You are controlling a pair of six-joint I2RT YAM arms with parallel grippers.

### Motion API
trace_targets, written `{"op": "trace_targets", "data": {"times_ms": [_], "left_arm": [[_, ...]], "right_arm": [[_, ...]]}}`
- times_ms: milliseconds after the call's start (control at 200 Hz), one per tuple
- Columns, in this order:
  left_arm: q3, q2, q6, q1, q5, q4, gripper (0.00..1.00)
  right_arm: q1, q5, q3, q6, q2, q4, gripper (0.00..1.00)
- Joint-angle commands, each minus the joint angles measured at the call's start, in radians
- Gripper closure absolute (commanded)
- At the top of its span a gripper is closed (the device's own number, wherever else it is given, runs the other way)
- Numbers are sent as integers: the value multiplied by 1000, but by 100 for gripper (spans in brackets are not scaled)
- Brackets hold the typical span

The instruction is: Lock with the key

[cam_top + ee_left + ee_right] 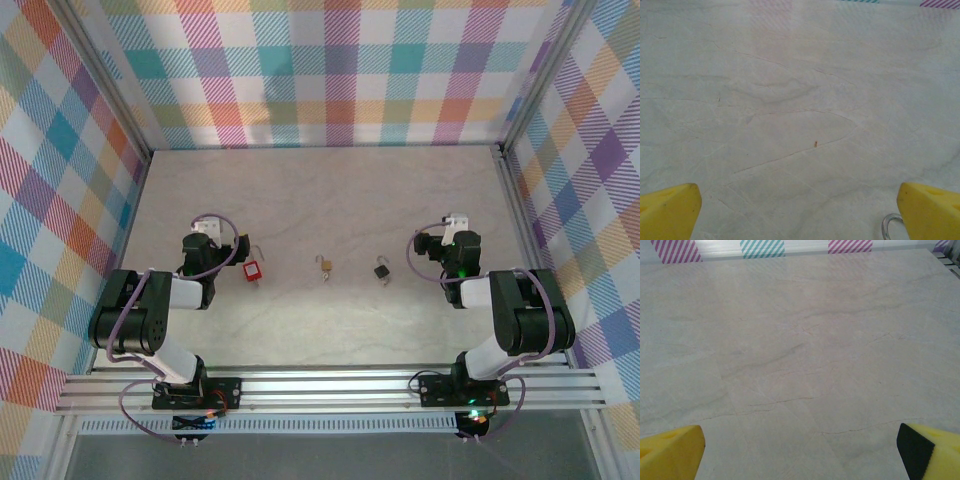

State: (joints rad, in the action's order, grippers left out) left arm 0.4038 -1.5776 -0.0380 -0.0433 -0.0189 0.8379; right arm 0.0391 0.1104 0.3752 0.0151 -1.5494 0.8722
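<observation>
The left claw point(800, 215) and right claw point(800, 452) both gape (red padlock point(252, 270) beside the left).

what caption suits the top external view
Open left gripper and right gripper flank red padlock, brass padlock, black padlock.

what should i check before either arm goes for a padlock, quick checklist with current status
1. The left jaws stand open with nothing in them: ok.
2. The right jaws stand open with nothing in them: ok.
3. The red padlock, brass padlock and black padlock lie apart in a row on the table: ok.
4. Where the key is: cannot tell, too small in the top view.
5. Whether the shackles are open or shut: open on the red padlock at least.
6. A padlock centred between the left jaws: not ok; a metal loop sits off to the side, by one fingertip.
</observation>
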Motion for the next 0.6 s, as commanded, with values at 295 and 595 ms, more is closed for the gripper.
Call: {"op": "trace_targets", "data": {"times_ms": [295, 595], "left_arm": [[49, 104, 30, 11, 70, -122, 0], [234, 408, 647, 0, 278, -597, 0]], "right_arm": [[-6, -8, 12, 9, 34, 0, 1], [-3, -67, 149, 188, 465, -482, 1]]}}
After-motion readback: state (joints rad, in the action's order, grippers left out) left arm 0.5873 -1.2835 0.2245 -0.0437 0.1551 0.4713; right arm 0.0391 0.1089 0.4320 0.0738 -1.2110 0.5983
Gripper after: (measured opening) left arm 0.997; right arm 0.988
